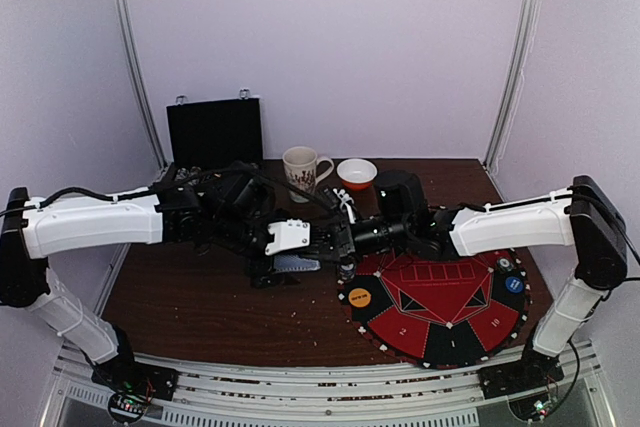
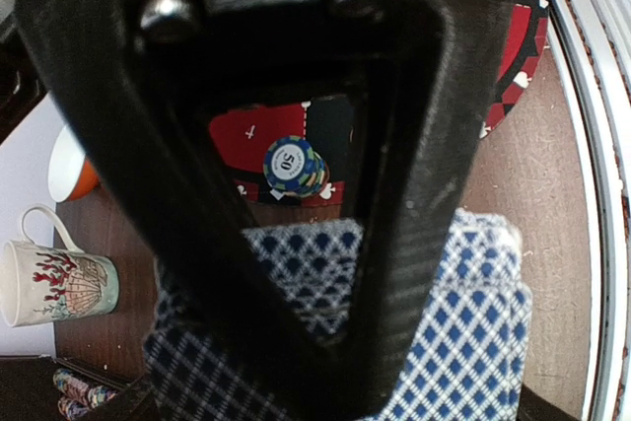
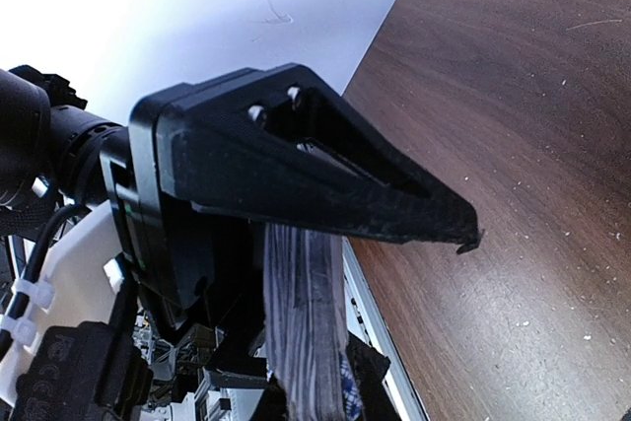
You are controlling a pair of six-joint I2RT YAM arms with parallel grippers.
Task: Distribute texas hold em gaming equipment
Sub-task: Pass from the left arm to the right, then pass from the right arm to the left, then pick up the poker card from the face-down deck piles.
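Blk finger (image 2: 108,194), card deck (image 2: 473,342) just behind. L end effector (image 1: 288,247), R end effector (image 1: 338,243) both at deck; grip unclear.

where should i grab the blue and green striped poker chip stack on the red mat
Pinch the short stack of blue-and-green striped round poker chips across its rim, coming straight down from above. It lies flat on the red-and-black mat, so probably only the curved edge offers two opposed sides.
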